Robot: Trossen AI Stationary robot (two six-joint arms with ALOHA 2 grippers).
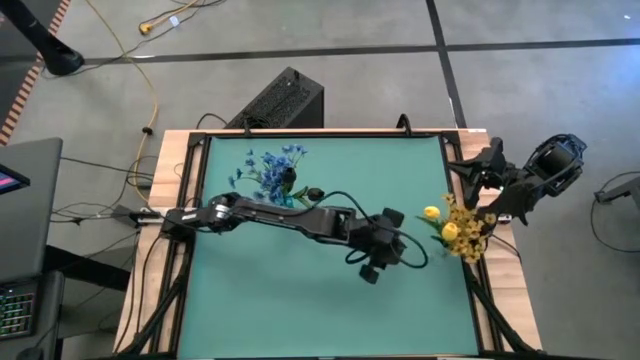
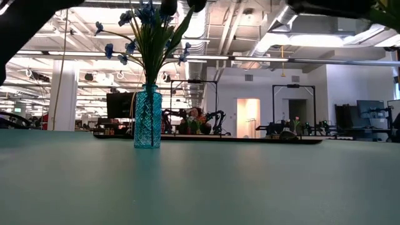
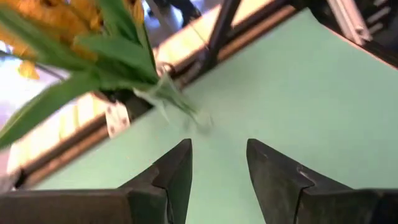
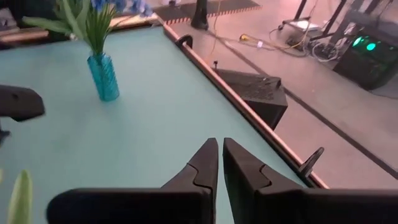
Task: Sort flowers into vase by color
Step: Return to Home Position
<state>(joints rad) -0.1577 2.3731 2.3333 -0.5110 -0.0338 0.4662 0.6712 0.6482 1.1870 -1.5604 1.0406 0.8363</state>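
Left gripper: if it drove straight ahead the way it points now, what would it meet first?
Probably the transparent vase holding the yellow flowers, just ahead of the open left gripper, though depth is unclear. The right gripper waits by the table edge.

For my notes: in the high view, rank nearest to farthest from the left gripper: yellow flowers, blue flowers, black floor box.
From the left gripper:
1. Yellow flowers in clear vase, table's right edge.
2. Blue flowers in teal glass vase, left half.
3. Black rectangular box, floor beyond the table.
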